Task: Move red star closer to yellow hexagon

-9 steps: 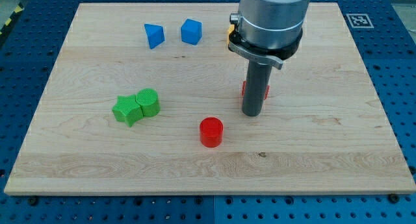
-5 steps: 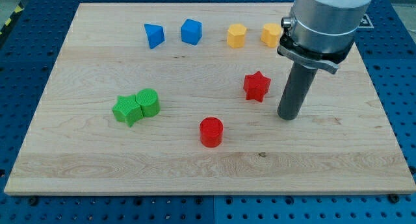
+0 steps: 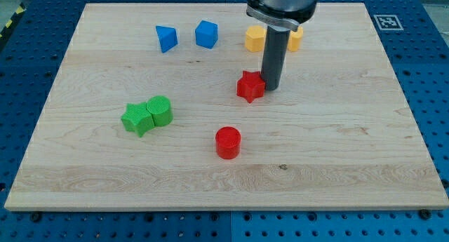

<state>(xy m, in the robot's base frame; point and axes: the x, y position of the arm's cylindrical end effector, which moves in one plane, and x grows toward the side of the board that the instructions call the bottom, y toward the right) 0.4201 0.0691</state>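
Against the right side of the red star [image 3: 250, 86], my tip [image 3: 271, 87] is seen set down on the wooden board [image 3: 351, 130]; the rod ends in a plain blunt end with nothing that spreads or closes, and contact with the star appears to be made, though a hairline gap cannot be ruled out. The red star is taken as the landmark for everything else. It lies a little above the board's middle.

Above the star, toward the view's top, a yellow hexagon-like block [image 3: 255, 38] is found, partly hidden on its right by the rod. A second yellow block [image 3: 297, 38] shows just beyond the rod, above and to the right of the star; its shape cannot be made out because most of it is covered. The two yellow blocks are kept well apart from the star.

Up and to the left of the star, a blue cube-like block [image 3: 206, 34] is placed, and further left a blue block [image 3: 166, 38] of wedge-like shape. Below the star and slightly to its left, a red cylinder [image 3: 227, 142] stands alone. Far to the star's left and a little lower, a green star [image 3: 137, 118] and a green cylinder-like block [image 3: 160, 110] are set touching each other.
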